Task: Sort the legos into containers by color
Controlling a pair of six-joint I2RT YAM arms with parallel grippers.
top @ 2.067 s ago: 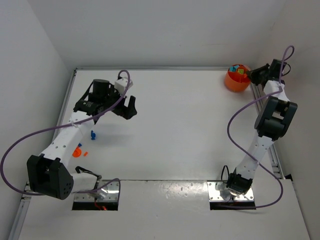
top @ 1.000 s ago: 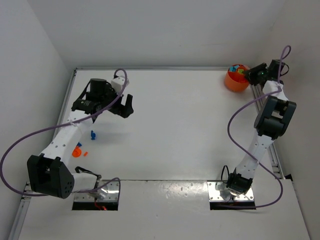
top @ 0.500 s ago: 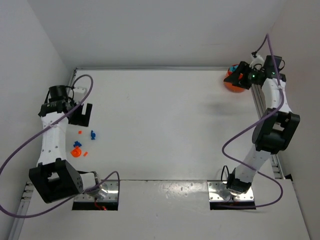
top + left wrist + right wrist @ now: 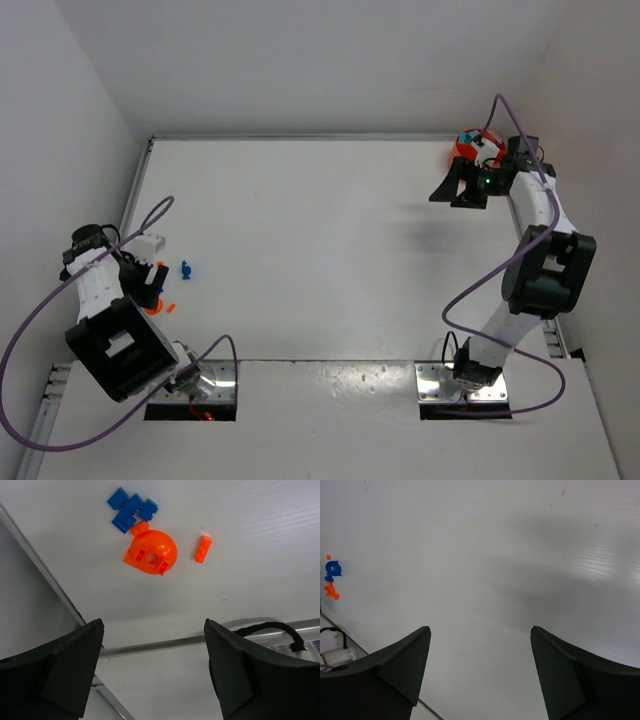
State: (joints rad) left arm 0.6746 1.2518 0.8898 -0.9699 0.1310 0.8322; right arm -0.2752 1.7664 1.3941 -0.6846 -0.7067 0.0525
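In the left wrist view a cluster of blue legos (image 4: 131,508), a half-round orange piece (image 4: 151,555), a small orange stud (image 4: 140,528) and a small orange brick (image 4: 203,548) lie on the white table. My left gripper (image 4: 152,625) hangs open above and short of them, holding nothing. From above, it (image 4: 152,284) sits at the far left, beside a blue lego (image 4: 186,268). The orange container (image 4: 464,149) stands at the back right, partly hidden by my right wrist. My right gripper (image 4: 454,192) is open and empty just in front of it, over bare table (image 4: 480,630).
A metal rail (image 4: 150,644) runs along the table's near edge under the left gripper, with a black cable (image 4: 272,627) at its right. White walls close in the left, back and right sides. The distant blue (image 4: 332,570) and orange legos (image 4: 331,590) show in the right wrist view.
My left arm has swung from mid-table to the far left near corner, over the orange and blue legos. My right gripper has opened and pulled away from the container toward the table's middle.
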